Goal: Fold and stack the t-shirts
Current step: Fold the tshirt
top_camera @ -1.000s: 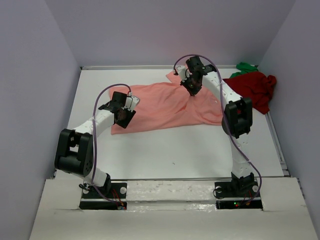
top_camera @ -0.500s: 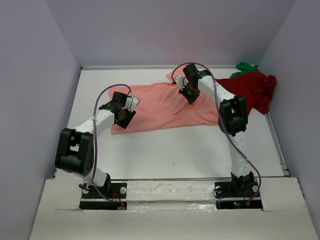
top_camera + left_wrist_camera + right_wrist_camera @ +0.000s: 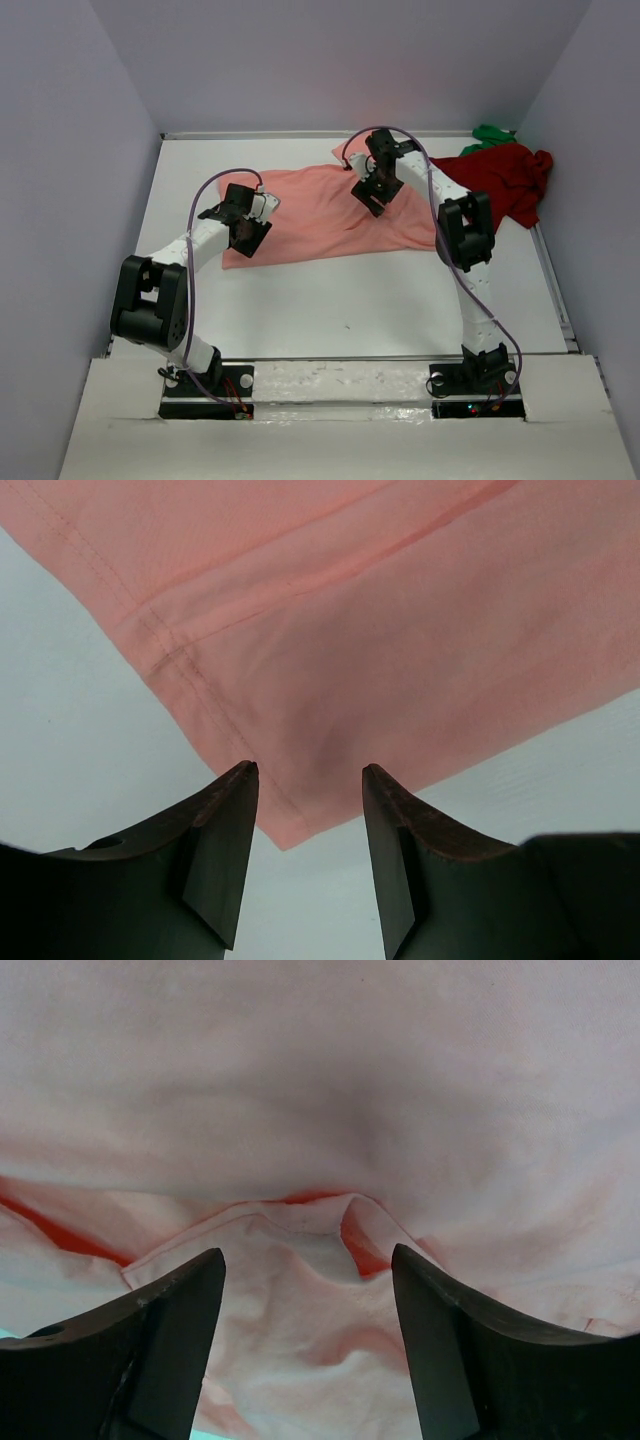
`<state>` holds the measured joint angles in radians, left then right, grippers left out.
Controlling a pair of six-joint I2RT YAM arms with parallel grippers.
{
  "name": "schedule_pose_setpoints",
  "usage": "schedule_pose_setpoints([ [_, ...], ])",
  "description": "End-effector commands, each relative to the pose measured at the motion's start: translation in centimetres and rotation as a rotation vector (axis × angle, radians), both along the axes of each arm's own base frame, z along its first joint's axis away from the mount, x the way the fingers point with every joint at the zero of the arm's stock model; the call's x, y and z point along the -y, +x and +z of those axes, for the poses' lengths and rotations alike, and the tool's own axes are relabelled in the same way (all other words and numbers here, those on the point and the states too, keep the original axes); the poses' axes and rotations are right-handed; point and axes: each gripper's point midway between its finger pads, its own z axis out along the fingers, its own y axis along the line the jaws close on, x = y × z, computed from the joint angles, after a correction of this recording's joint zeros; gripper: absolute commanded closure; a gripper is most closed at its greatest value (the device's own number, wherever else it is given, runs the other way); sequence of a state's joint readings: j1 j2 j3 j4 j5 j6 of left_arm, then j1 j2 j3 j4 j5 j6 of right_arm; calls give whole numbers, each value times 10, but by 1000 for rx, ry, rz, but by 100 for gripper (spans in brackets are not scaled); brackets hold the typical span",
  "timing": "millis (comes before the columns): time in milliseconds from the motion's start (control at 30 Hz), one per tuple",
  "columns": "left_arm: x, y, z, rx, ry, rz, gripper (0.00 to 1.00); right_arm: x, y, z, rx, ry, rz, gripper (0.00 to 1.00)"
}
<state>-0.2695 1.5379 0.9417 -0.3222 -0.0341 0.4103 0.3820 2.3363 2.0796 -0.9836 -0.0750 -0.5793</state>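
White tabletop carries the salmon-pink t-shirt, spread under both our claws. We hold the left gripper apart over its hem corner and the right gripper apart over a wrinkled fold, nothing pinched.

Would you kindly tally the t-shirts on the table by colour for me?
Salmon-pink t-shirt: 1
Dark red t-shirt: 1
Bright green t-shirt, only a small crumple showing: 1
Total: 3
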Motion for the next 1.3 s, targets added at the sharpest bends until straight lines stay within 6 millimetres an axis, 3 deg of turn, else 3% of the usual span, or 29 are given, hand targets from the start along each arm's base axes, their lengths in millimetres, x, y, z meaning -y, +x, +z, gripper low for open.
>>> schedule_pose_setpoints([
  [0, 2, -5, 2, -3, -1, -15, 43, -2, 17, 57, 154, 3, 6, 26],
  [167, 3, -5, 5, 2, -5, -17, 43, 15, 28, 87, 278, -63, -35, 24],
  [267, 5, -5, 5, 4, -10, -22, 43, 29, 31, 85, 313, -133, -44, 24],
  [433, 5, -6, 6, 6, -14, -25, 43, 37, 32, 66, 299, -186, -57, 27],
  [833, 5, -6, 2, -4, -10, -24, 43, 21, 31, 25, 194, -138, -46, 30],
  [1267, 4, -6, -1, -16, -1, -24, 43, 14, 22, 8, 133, -100, -36, 38],
])
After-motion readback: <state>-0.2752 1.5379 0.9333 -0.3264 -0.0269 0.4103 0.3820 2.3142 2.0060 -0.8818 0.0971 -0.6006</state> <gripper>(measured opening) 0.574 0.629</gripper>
